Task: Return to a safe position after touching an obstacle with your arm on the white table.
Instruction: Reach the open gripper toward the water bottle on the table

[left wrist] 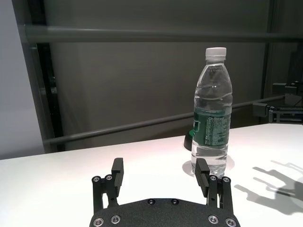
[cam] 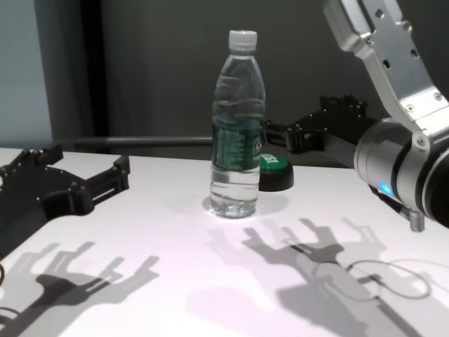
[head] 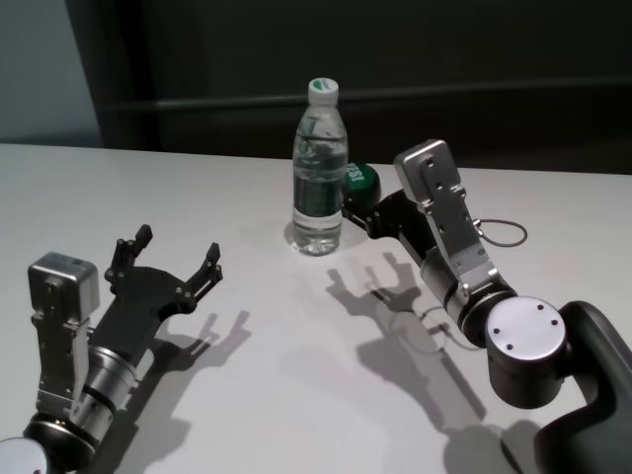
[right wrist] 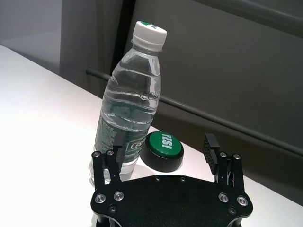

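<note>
The water-filled bottle [head: 318, 168] looks top-heavy, smooth and tippable, best held at its label, while the right gripper [right wrist: 164, 153], fingers spread, hangs just beside it.

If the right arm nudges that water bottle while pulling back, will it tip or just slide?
The water bottle is tall on a narrow base, so a high nudge would probably tip it. It looks nearly full, so a low push may slide it on the smooth white table. The right gripper is close beside it.
</note>
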